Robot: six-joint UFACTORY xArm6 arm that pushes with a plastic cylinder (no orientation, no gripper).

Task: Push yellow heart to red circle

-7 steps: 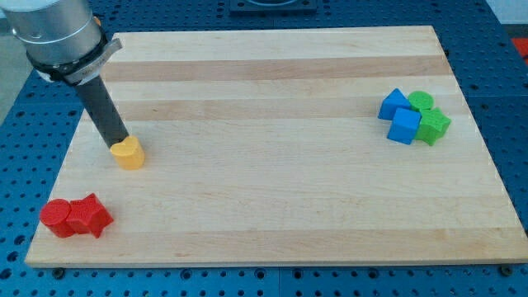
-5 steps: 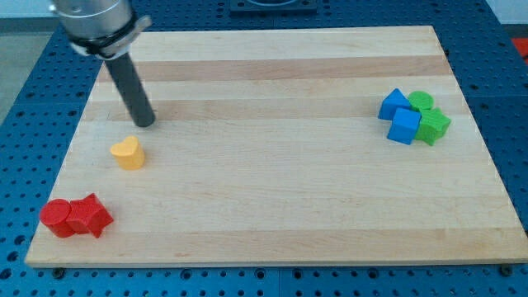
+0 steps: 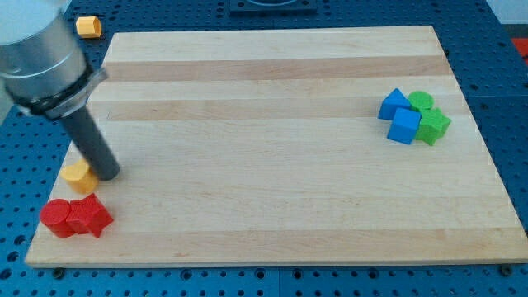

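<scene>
The yellow heart (image 3: 78, 176) lies near the board's left edge, just above the red circle (image 3: 55, 217), with a small gap between them. My tip (image 3: 108, 173) touches the heart's right side. The rod slants up to the view's left from there. The red circle sits at the board's bottom left corner, pressed against a red star-shaped block (image 3: 89, 217) on its right.
A cluster of two blue blocks (image 3: 399, 115) and two green blocks (image 3: 429, 118) sits at the board's right. An orange-yellow block (image 3: 87, 25) lies off the wooden board (image 3: 272, 165) at the view's top left. Blue pegboard surrounds the board.
The yellow heart has moved down and to the left, closer to the red circle. My tip left the heart, swung up and right, then came down to its right side.
</scene>
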